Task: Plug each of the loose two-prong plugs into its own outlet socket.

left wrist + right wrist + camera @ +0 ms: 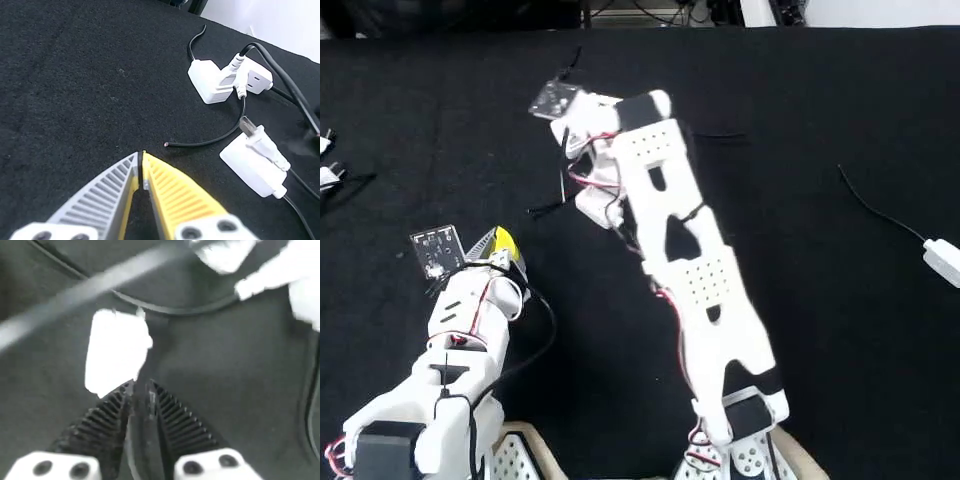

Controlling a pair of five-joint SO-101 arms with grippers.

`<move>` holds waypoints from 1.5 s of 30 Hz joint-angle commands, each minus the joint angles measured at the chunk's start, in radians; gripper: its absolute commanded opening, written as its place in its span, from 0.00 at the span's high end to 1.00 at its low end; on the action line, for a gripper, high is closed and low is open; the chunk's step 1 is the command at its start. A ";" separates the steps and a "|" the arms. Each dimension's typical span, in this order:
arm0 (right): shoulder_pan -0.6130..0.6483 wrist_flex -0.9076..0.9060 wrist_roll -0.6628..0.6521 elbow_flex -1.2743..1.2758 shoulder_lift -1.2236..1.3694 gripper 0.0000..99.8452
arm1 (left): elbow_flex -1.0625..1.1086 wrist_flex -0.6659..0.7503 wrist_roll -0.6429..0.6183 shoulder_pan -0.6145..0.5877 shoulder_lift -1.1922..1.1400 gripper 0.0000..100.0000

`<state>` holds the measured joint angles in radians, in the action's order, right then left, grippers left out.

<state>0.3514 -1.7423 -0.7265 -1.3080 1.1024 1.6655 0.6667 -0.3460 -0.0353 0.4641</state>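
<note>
Plugs are not yet held by either arm, so I judge the step in hand to be a later pickup.

**State.** In the left wrist view, a loose plug [262,146] lies on a white block [247,172], its two metal prongs bare. Farther off, a white adapter [207,82] sits just beside a white socket [257,82] whose two slots face up. A thin black cord [215,141] curves over the black tabletop [75,75] between the two groups. The left gripper [140,156] hangs above bare cloth, its grey and yellow fingers pressed together and holding nothing. The right gripper [139,387] hovers low with its dark fingers all but closed. I see nothing between them, though the view is blurred. Another white block [117,355] lies just past its tips.

**Procedure, as I would run it.**
1. Spread the fingers before descending, because closed tips would only push the plug.
2. Grip the plug body across its flat sides and leave the prongs free.
3. Keep the cord out of the pinch.
4. Turn the prongs parallel to the slots, then press straight in.
5. Brace the socket with the other arm. It looks light and will probably slide on the cloth.
</note>
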 commanded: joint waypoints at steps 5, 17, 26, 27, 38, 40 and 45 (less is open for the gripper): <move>-0.038 -0.017 -0.012 0.061 -0.048 0.99 | 0.016 -0.003 0.005 0.008 0.011 0.97; 0.140 -0.003 0.118 -0.051 -0.004 0.79 | 0.016 -0.003 0.005 0.008 0.011 0.97; 0.069 0.124 0.124 -0.059 0.119 0.78 | 0.016 -0.003 0.005 0.008 0.011 0.97; 0.063 0.127 0.124 -0.059 0.124 0.78 | 0.016 -0.003 0.005 0.008 0.011 0.97; 0.054 0.031 0.072 -0.051 0.139 0.80 | 0.016 -0.002 0.005 0.008 0.012 0.97; 0.054 -0.025 0.028 -0.059 0.143 0.88 | 0.016 -0.002 0.005 0.008 0.012 0.97; 0.003 -0.025 0.061 -0.035 0.148 0.96 | 0.016 -0.002 0.005 0.008 0.012 0.97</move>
<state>0.3913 -1.7361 -0.6759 -1.3387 1.2543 1.6655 0.6667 -0.3460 -0.0353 0.4641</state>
